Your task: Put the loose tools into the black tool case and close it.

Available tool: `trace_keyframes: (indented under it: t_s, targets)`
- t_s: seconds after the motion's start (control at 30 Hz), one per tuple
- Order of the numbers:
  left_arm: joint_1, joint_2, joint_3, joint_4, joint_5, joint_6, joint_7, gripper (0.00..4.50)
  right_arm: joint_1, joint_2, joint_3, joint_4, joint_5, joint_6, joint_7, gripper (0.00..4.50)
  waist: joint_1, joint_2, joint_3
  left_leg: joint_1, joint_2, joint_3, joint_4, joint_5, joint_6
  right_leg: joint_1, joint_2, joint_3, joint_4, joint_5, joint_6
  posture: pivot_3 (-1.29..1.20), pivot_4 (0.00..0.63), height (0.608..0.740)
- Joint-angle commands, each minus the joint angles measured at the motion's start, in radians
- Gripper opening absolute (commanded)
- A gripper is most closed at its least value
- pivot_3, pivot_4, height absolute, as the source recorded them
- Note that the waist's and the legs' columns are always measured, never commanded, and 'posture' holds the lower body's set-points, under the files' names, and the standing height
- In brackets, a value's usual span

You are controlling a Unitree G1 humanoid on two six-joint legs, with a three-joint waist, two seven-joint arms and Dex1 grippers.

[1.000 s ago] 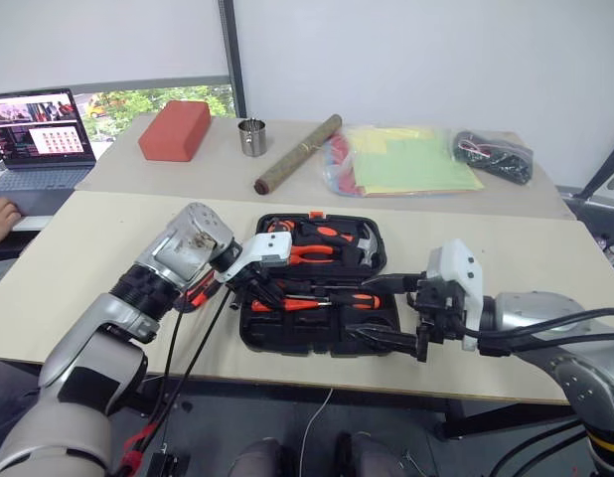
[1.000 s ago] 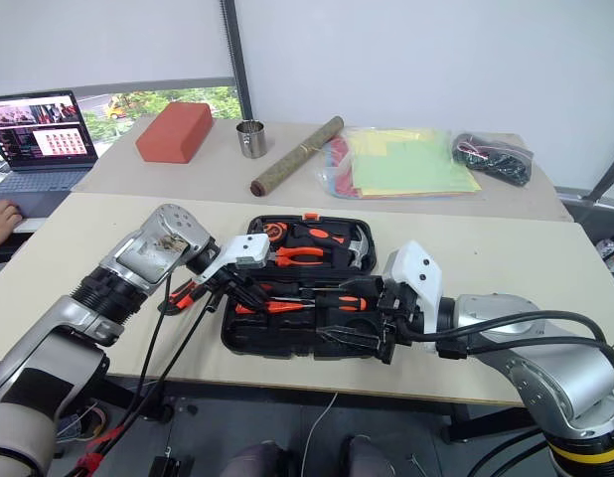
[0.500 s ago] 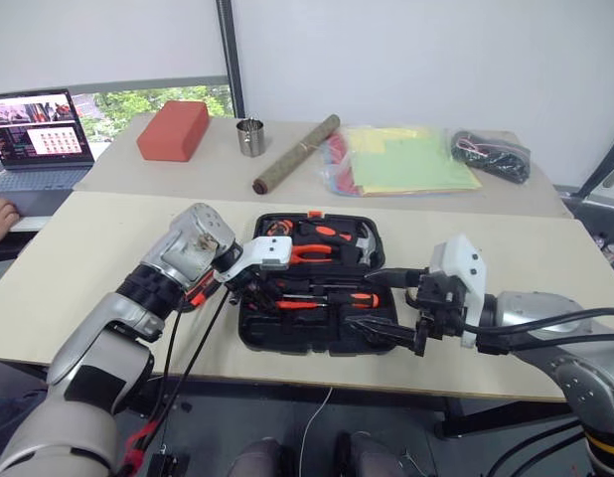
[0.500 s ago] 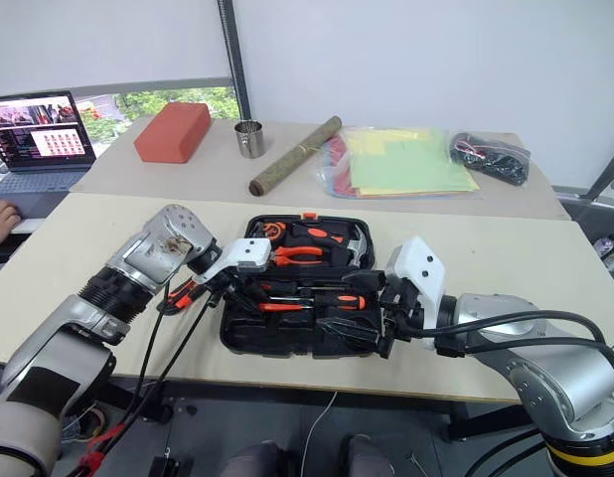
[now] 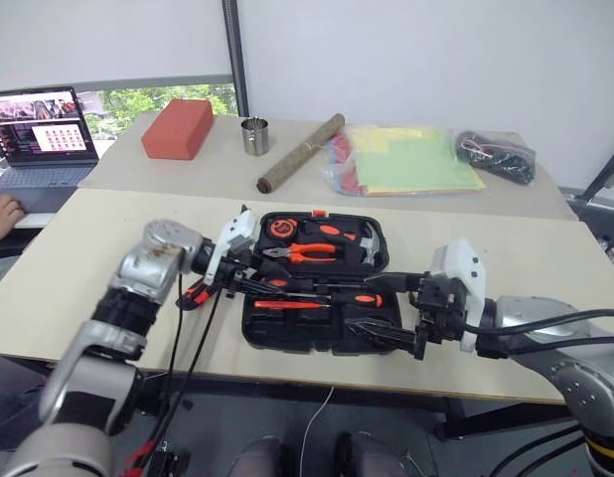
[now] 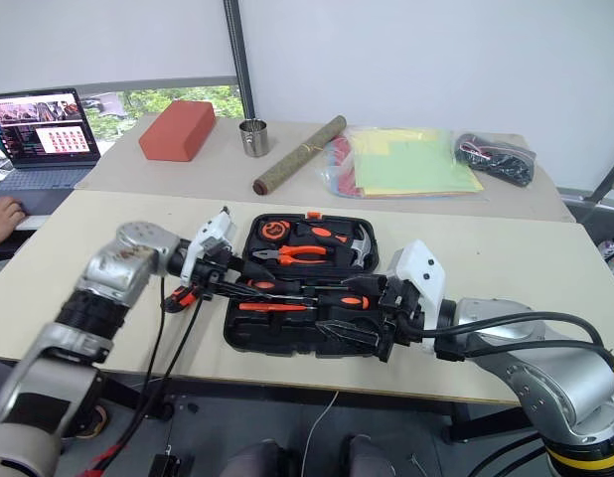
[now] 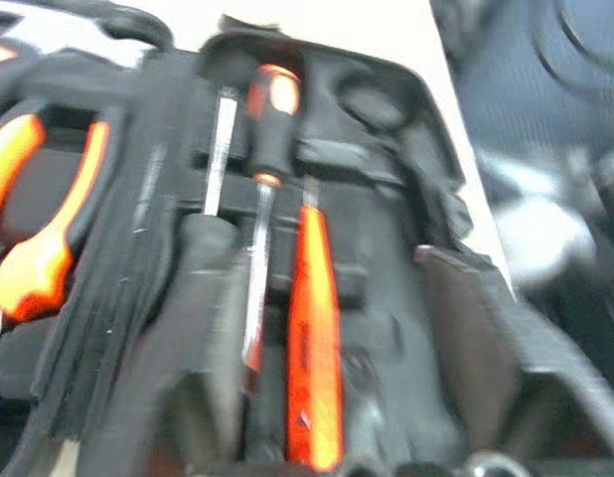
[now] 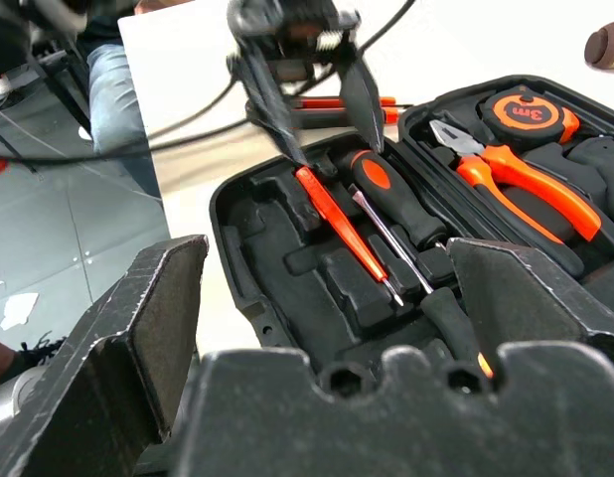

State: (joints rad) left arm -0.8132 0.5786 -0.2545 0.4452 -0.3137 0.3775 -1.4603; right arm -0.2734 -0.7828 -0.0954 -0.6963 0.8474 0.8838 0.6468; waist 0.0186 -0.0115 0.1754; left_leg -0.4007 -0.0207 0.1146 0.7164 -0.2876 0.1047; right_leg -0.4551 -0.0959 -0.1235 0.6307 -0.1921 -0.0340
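The tool case [image 5: 322, 283] lies open on the bench [image 5: 69, 268], several screwdrivers [image 5: 317, 301] already seated. A loose tool [image 6: 183, 296] waits beside it. Left gripper [image 8: 307, 94] jaws part-open, empty; right gripper [image 5: 391, 313] wide, empty.

Even, bright indoor light with daylight from the window [image 5: 158, 97] at far left; shadows are soft. The left wrist view is motion-blurred; the head views are sharp.
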Motion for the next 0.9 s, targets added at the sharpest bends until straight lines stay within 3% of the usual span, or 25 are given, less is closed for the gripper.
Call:
trace_keyframes:
  t_s: [0.03,0.1,0.13,0.4,0.6,0.73,0.9]
  targets:
    - [0.037,-0.032,0.055,-0.046,-0.017,0.009,0.070,0.99,-0.022,0.005,-0.017,-0.008,0.008,-0.015,-0.010,4.50,-0.001,0.000,0.000,0.000,0.000,0.000,0.000,0.000,0.000,0.000,0.000,0.000,0.000,0.000,0.000,0.00,0.150,0.737]
    - [0.057,-0.045,0.060,-0.052,-0.008,-0.001,0.091,0.24,-0.026,0.005,-0.013,-0.006,0.007,-0.015,-0.010,4.50,-0.002,0.000,0.000,0.000,0.000,0.000,0.000,0.000,0.000,0.000,0.000,0.000,0.000,0.000,0.000,0.00,0.150,0.737]
    - [0.072,-0.047,0.055,-0.058,0.005,-0.016,0.100,0.06,-0.029,0.005,-0.009,-0.004,0.005,-0.015,-0.009,4.50,-0.003,0.000,0.000,0.000,0.000,0.000,0.000,0.000,0.000,0.000,0.000,0.000,0.000,0.000,0.000,0.00,0.150,0.737]
    - [0.139,-0.030,-0.001,-0.092,0.080,-0.047,0.098,0.06,-0.036,0.005,0.005,0.003,0.000,-0.014,-0.007,4.50,-0.004,0.000,-0.001,0.002,0.000,0.001,0.000,0.000,0.000,0.001,0.000,0.000,0.000,0.001,-0.001,0.00,0.150,0.737]
    - [0.212,0.014,-0.042,-0.096,0.169,-0.175,0.107,0.06,-0.038,0.010,0.007,0.006,0.008,-0.008,-0.014,4.50,-0.008,0.000,-0.005,0.006,0.001,0.001,-0.003,0.000,0.000,0.003,0.000,0.001,0.000,0.001,-0.002,0.00,0.150,0.737]
    - [0.194,0.000,-0.017,-0.079,0.157,-0.176,0.127,0.06,-0.035,0.015,0.009,0.005,0.011,-0.005,-0.017,4.50,-0.006,0.001,-0.005,0.017,0.002,0.000,-0.004,-0.003,-0.005,0.015,-0.001,0.001,-0.003,-0.001,0.000,0.00,0.150,0.737]
    - [0.160,-0.017,0.045,-0.114,0.087,-0.103,0.146,0.06,-0.037,0.018,0.024,0.008,0.005,-0.010,-0.012,4.50,-0.007,0.001,-0.005,0.017,0.002,0.000,-0.004,-0.007,-0.006,0.016,-0.002,0.001,-0.003,-0.003,0.005,0.00,0.150,0.737]
